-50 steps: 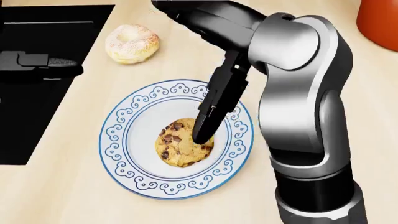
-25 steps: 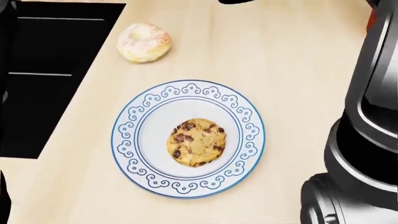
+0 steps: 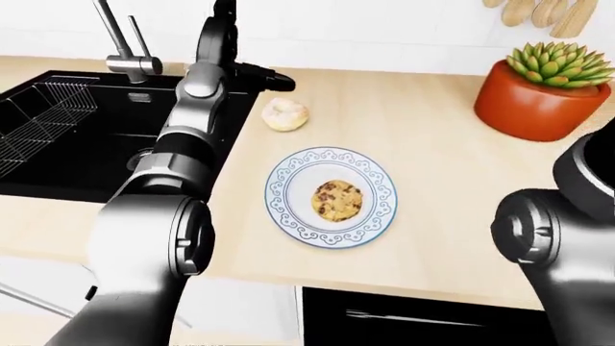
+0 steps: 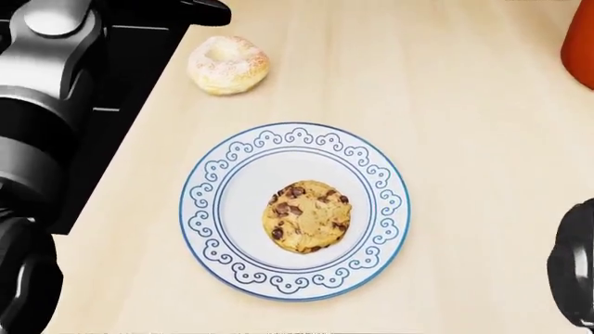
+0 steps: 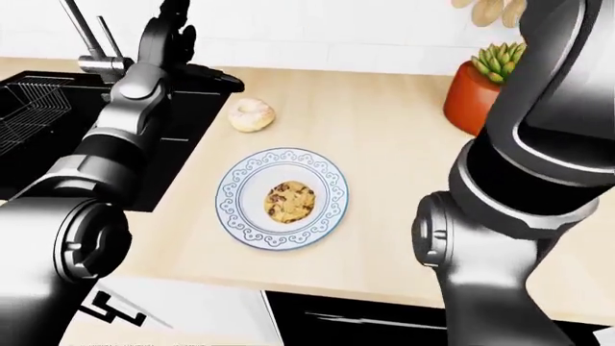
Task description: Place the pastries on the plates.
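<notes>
One cookie (image 4: 307, 216) is seen lying flat on the blue-patterned plate (image 4: 212, 209), slightly right of the plate's centre. The plate is set on the wooden surface (image 4: 446, 104). A sugared donut (image 4: 228, 65) is left on the bare surface, up and left of the plate, apart from it, near the black sink (image 3: 67, 137). The left hand (image 3: 274, 78) is held out over the sink's edge beside the donut; whether its fingers are apart or together cannot be told. The right hand is out of view; only its arm (image 5: 524, 166) is shown. A potted succulent (image 3: 543, 86) is placed top right.
</notes>
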Motion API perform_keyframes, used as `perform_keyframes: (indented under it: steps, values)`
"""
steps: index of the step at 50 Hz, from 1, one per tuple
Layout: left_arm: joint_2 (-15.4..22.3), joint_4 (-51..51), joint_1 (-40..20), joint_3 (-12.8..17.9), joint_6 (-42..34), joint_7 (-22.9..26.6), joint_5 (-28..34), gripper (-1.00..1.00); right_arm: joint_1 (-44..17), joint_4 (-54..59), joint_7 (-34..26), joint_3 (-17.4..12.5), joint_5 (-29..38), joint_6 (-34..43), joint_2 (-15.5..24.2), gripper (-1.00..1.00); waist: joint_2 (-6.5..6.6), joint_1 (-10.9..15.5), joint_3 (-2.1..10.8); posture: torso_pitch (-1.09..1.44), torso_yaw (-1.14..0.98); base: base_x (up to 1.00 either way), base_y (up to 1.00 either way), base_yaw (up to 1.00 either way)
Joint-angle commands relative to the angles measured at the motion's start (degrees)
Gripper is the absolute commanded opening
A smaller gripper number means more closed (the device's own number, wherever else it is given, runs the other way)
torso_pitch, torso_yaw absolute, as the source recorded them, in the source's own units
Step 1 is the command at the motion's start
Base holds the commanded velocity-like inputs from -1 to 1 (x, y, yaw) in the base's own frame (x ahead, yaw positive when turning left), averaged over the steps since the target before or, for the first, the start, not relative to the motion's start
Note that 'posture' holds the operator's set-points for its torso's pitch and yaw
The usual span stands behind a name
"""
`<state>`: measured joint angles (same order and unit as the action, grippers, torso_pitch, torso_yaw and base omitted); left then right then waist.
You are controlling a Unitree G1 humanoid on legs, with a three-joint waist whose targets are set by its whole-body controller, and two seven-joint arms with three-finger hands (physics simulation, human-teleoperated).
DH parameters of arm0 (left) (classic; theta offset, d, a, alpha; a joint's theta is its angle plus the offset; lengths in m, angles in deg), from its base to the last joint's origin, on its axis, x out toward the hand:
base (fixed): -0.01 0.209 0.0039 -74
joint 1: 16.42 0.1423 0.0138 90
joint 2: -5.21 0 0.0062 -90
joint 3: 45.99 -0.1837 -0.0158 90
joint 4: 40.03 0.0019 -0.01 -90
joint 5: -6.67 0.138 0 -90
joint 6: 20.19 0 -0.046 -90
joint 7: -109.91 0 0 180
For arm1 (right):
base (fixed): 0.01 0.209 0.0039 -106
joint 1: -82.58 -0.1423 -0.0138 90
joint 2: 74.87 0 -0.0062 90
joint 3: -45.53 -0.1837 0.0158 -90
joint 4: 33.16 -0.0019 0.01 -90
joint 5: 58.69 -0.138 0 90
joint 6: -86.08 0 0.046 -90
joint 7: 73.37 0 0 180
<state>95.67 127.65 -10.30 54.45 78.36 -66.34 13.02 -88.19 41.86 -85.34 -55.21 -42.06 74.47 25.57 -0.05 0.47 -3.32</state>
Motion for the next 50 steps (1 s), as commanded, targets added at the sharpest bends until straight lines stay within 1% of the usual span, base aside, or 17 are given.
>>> perform_keyframes:
  steps: [1, 6, 8, 13, 15, 20, 21, 23, 26, 28, 31, 36, 38, 42, 44, 46, 50]
  values:
    - [0.56, -1.74, -1.41, 0.57, 1.09, -1.42, -0.03, 1.00, -2.57, -0.01, 2.04, -0.42, 0.01, -0.49, 2.74, 1.00, -0.19, -0.03, 1.84, 0.00, 0.00, 0.00, 0.00, 0.00]
    - [-0.20, -1.38, -0.43, 1.81, 0.42, -2.46, -0.41, 1.00, -5.78, 1.52, 0.92, 1.58, -0.94, 0.55, 8.20, 1.00, -0.37, 0.05, 1.76, 0.00, 0.00, 0.00, 0.00, 0.00]
    - [-0.50, -1.26, 0.11, 2.36, 0.57, -2.97, -0.79, 1.00, -7.18, 2.61, 0.27, 1.64, -0.95, 0.27, 10.13, 1.00, -0.42, 0.05, 1.65, 0.00, 0.00, 0.00, 0.00, 0.00]
    - [-0.97, -1.01, 1.10, 2.56, 0.61, -3.89, -0.59, 1.00, -7.21, 3.39, 0.20, 1.27, -0.73, -1.14, 10.89, 1.00, -0.59, 0.04, 1.40, 0.00, 0.00, 0.00, 0.00, 0.00]
    - [-1.14, -0.91, 1.27, 2.79, 0.66, -4.20, -0.58, 1.00, -6.60, 3.74, -0.07, 1.64, -0.55, -2.39, 11.48, 1.00, -0.67, 0.04, 1.43, 0.00, 0.00, 0.00, 0.00, 0.00]
    - [-1.93, -0.69, 1.80, 3.14, 1.27, -5.33, -0.48, 1.00, -6.17, 4.86, 1.54, 1.28, -0.14, -4.35, 9.40, 1.00, -0.71, 0.10, 1.51, 0.00, 0.00, 0.00, 0.00, 0.00]
    - [-2.01, -0.67, 1.74, 3.20, 1.19, -5.47, -0.41, 1.00, -6.78, 5.12, 1.93, 0.71, -0.29, -4.37, 8.95, 1.00, -0.69, 0.11, 1.52, 0.00, 0.00, 0.00, 0.00, 0.00]
    - [-2.22, -0.59, 1.82, 3.38, 0.99, -6.41, -0.26, 1.00, -7.08, 4.79, 1.98, 0.39, -0.70, -4.19, 8.96, 1.00, -0.65, 0.12, 1.62, 0.00, 0.00, 0.00, 0.00, 0.00]
    - [-2.61, -0.58, 2.04, 3.69, 1.35, -6.79, -0.35, 1.00, -4.41, 2.94, 2.65, -0.44, -1.46, -4.94, 8.11, 1.00, -0.63, 0.21, 1.48, 0.00, 0.00, 0.00, 0.00, 0.00]
    - [-2.78, -0.53, 1.93, 3.84, 1.25, -7.07, -0.38, 1.00, -4.08, 3.22, 3.26, -0.61, -2.04, -6.40, 8.05, 1.00, -0.72, 0.24, 1.45, 0.01, 0.00, 0.00, 0.00, 0.00]
    - [-3.22, -0.51, 1.61, 3.94, 1.25, -7.22, -0.43, 1.00, -3.83, 4.18, 4.12, -0.01, -2.70, -7.85, 7.55, 1.00, -0.74, 0.20, 1.44, 0.01, 0.00, 0.00, 0.00, 0.00]
    - [-3.24, -0.50, 1.10, 4.03, 1.17, -7.38, -0.32, 1.00, -7.07, 4.94, 3.85, 0.26, -3.75, -7.34, 9.31, 1.00, -0.73, 0.22, 1.26, 0.02, 0.00, 0.00, 0.00, 0.00]
    - [-3.26, -0.48, 1.09, 4.02, 1.15, -7.32, -0.25, 1.00, -7.66, 5.43, 4.24, 0.20, -4.02, -7.55, 9.05, 1.00, -0.69, 0.23, 1.06, 0.02, 0.00, 0.00, 0.00, 0.00]
    - [-3.19, -0.50, 0.80, 4.12, 1.05, -7.27, -0.25, 1.00, -5.55, 5.96, 5.54, -0.15, -4.62, -9.18, 7.91, 1.00, -0.65, 0.19, 0.67, 0.03, 0.00, 0.00, 0.00, 0.00]
    - [-3.18, -0.51, 0.79, 4.16, 1.09, -7.20, -0.27, 1.00, -5.69, 6.19, 5.60, 0.06, -4.99, -9.63, 8.05, 1.00, -0.77, 0.15, 0.67, 0.04, 0.00, 0.00, 0.00, 0.00]
    - [-3.19, -0.50, 0.89, 4.11, 1.06, -7.21, -0.19, 1.00, -5.62, 7.06, 6.47, 0.12, -5.35, -10.64, 7.07, 1.00, -0.81, 0.11, 0.69, 0.04, 0.00, 0.00, 0.00, 0.00]
    - [-3.26, -0.49, 0.96, 4.02, 1.10, -7.15, -0.05, 1.00, -6.14, 7.20, 6.63, 0.30, -5.94, -10.56, 7.29, 1.00, -0.74, 0.13, 0.51, 0.05, 0.00, 0.00, 0.00, 0.00]
